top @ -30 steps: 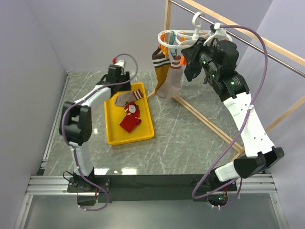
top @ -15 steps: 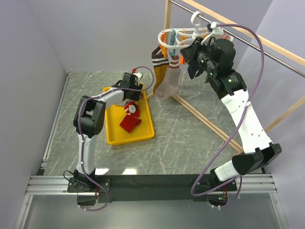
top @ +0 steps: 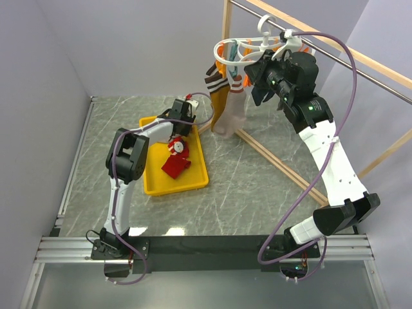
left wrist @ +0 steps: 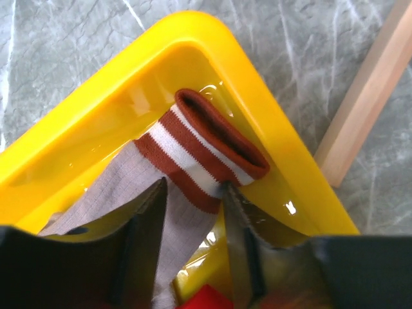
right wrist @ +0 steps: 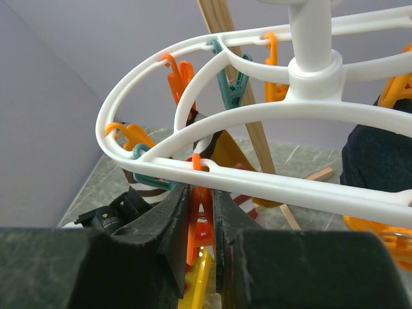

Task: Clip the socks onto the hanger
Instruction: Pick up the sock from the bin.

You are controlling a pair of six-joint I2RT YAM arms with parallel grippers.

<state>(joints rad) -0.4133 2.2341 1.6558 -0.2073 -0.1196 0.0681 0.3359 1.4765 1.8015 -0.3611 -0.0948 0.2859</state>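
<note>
One sock [left wrist: 193,154] between left tool's closing fingers, orange clip [right wrist: 197,239] pinched in right tool [right wrist: 200,201]

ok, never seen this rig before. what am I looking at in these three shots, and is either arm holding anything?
These are two robot arms bolted at the near edge of a marble table, each ending in a two-finger gripper. The overhead picture looks down from behind the arms. The other two come from a camera on each wrist.

On the table is a yellow tray holding a grey-beige sock and a red sock. A white clip hanger hangs from the wooden frame, with hanging socks clipped on.

The left gripper straddles the grey-beige sock, but it hasn't clamped yet. The right gripper is shut on an orange clip.
</note>
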